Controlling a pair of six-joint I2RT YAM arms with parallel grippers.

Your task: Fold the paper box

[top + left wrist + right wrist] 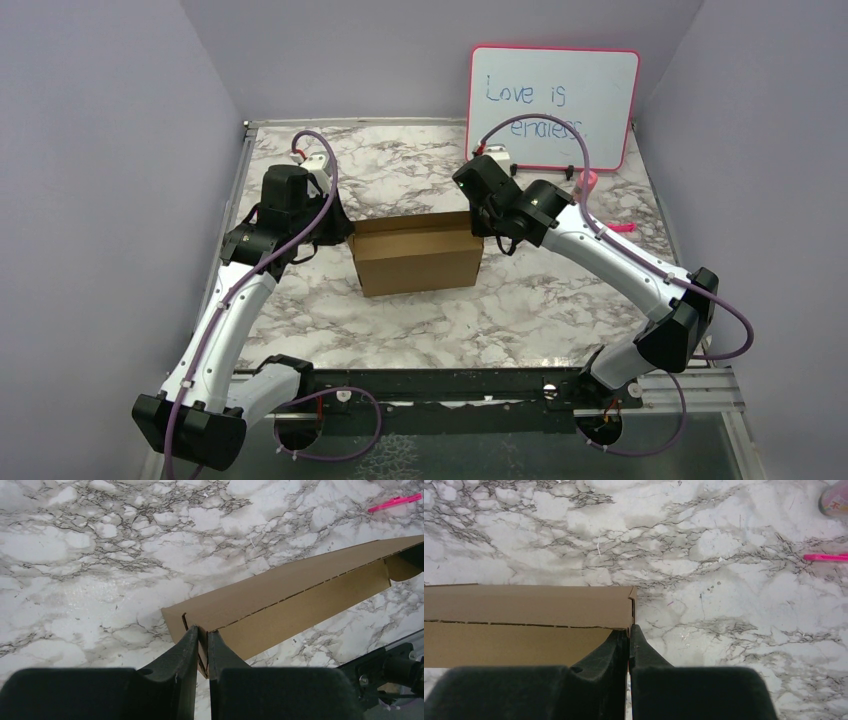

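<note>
Marble-patterned table [560, 320], lilac walls on three sides.

Top view:
- paper box [415, 255] sits mid-table, already a brown block with walls up, still open at the top.
- left gripper [343, 233] is at its left end, right gripper [483, 222] at its right end.
- Judged: most of the folding is done. Whether the end flaps are tucked and locked cannot be told from here.
- whiteboard [553, 105], pink-framed, leans on the back wall. Blue handwriting: "Love is", then a word below that looks like "endless", partly crossed by a cable.
- pink pen [622, 229] lies right of the box, apart from it.

Left wrist:
- fingers [185, 650] nearly together, pinching a thin cardboard edge at the box's near corner.
- Creased fold line runs along the panel; far end shows a curved notch.
- No print on the cardboard.

Right wrist:
- fingers [644, 652] likewise almost closed on the cardboard edge at the box's end.
- Plain brown, no label.

Left to do, by my reading: seat the ends and let go.
</note>
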